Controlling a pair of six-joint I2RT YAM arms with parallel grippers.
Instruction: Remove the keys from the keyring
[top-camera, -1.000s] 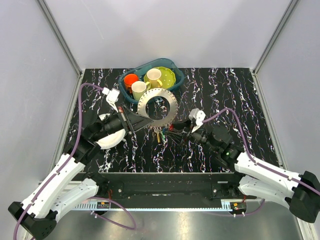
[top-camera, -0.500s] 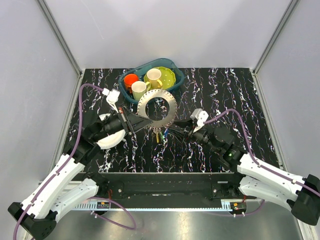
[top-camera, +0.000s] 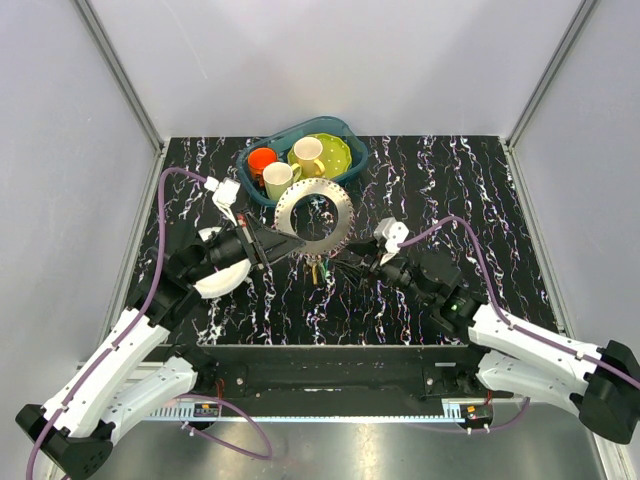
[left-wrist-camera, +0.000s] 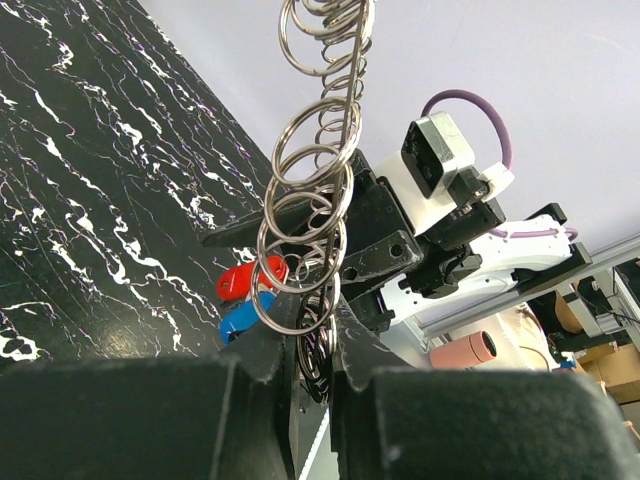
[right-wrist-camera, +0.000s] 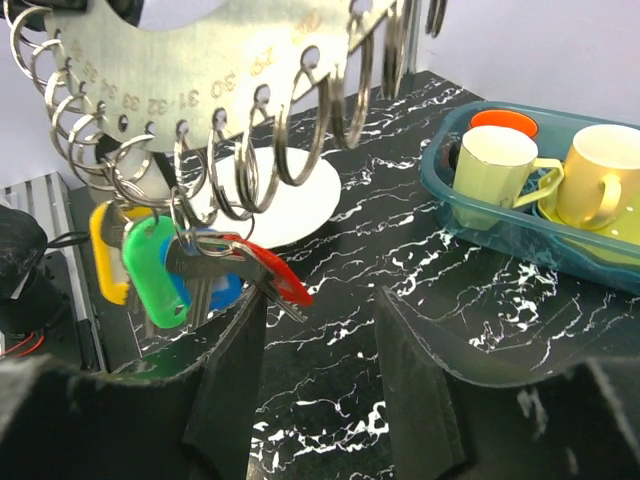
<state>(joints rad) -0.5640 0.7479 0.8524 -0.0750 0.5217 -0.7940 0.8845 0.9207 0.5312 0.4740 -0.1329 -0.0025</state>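
Above a black marbled table (top-camera: 430, 300), between grey walls (top-camera: 330, 70). With the left gripper (top-camera: 268, 246): reaching forward, clamped on the keyring (top-camera: 315, 213), held raised. With the right gripper (top-camera: 350, 268): stretched low leftward, fingers spread wide, just short of the keys (top-camera: 320, 270) dangling beneath.

The right fingers (right-wrist-camera: 228, 390) had drawn back a little toward the right side of the desk (top-camera: 450, 180) half a second ago. They have now come in leftward again and lie close beside the keys (top-camera: 318, 266) hanging under the keyring (top-camera: 313, 212). The white block on that wrist (top-camera: 388, 235) has shifted left with them. The keys hang slightly more bunched together than before.
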